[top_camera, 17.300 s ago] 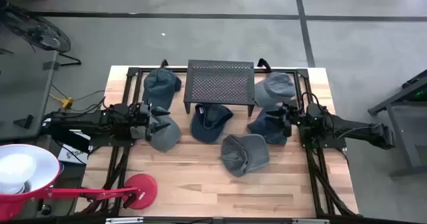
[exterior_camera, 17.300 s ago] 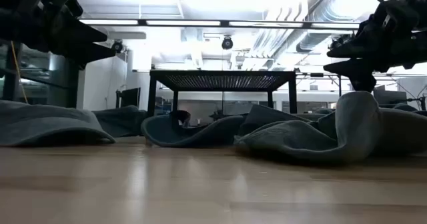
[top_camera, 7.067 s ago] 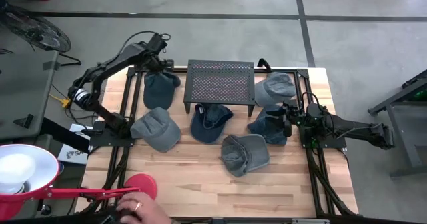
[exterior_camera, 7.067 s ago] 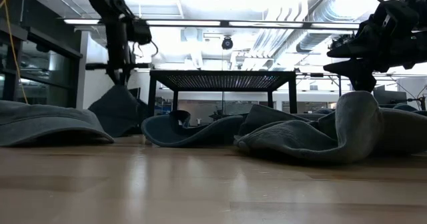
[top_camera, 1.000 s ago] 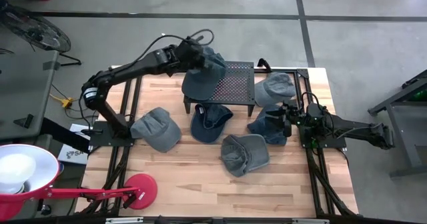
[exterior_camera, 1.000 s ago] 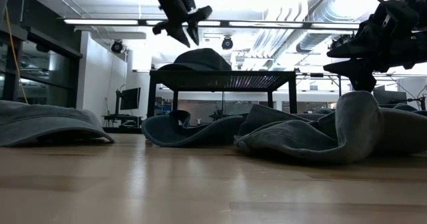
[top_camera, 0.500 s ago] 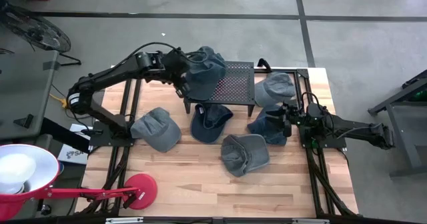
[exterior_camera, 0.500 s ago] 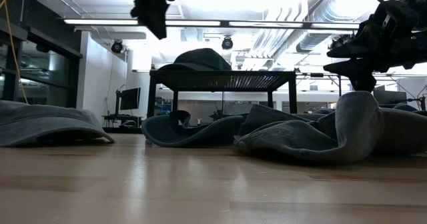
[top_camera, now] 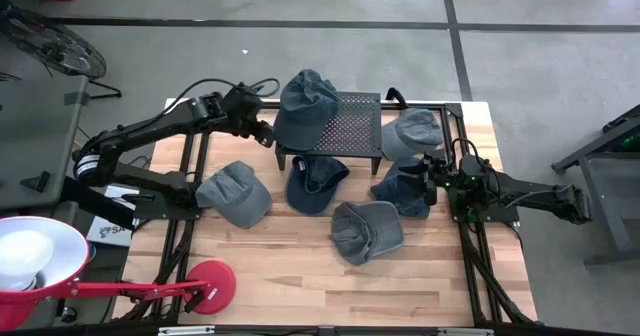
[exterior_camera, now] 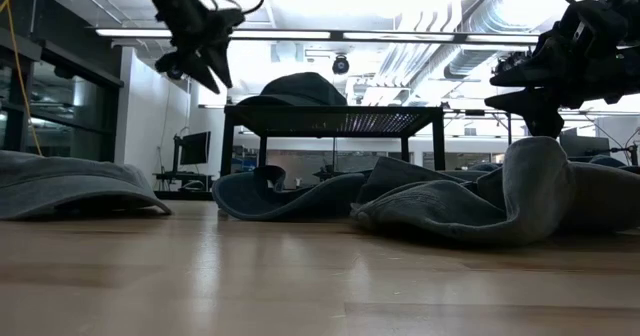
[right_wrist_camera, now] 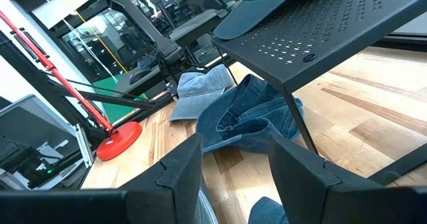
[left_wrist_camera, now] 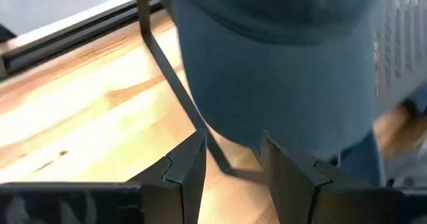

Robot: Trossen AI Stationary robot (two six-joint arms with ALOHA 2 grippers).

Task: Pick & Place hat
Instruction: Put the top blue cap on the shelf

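Lab: exposed ceiling ducts (exterior_camera: 480, 36), concrete floor (top_camera: 540, 66)

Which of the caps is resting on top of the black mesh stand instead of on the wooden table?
The dark blue cap at the stand's left end, overhanging its edge, beside the open left gripper. Every other cap lies on the table.

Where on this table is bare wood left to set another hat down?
Free: the front strip of the table below the hats, and the left rear patch under the left pincer. Crowded: around the mesh stand, hats beneath, right and one on top.
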